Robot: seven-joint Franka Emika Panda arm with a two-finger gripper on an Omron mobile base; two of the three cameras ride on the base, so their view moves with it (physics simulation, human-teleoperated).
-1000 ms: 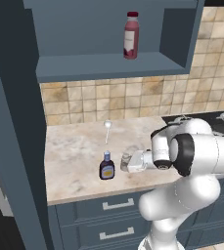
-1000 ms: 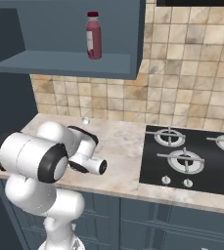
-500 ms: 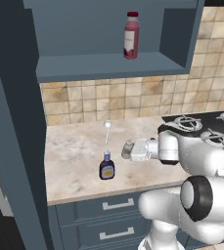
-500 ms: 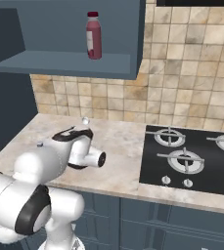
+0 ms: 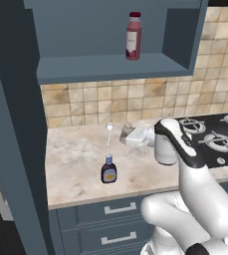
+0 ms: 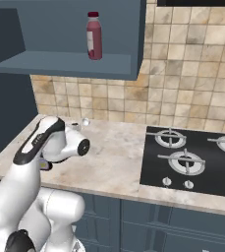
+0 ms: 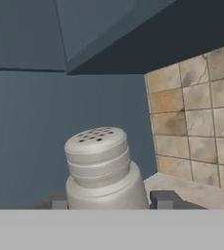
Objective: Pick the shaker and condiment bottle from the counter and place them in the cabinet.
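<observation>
Gripper [image 7: 107,201]: its two dark fingers sit close on each side of the shaker and hold it.
Shaker [image 7: 102,167]: grey with a holey cap, up off the counter [image 5: 75,154] near the tiled wall.
Condiment bottle [image 5: 108,169]: stands upright on the counter, near the front edge.
Cabinet [image 5: 100,67]: open, with a red bottle [image 5: 133,36] standing on its shelf.

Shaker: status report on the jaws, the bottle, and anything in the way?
Jaws flank shaker, one per side; grip unconfirmed. Condiment bottle upright on counter, untouched. Cabinet shelf holds a red bottle.
</observation>
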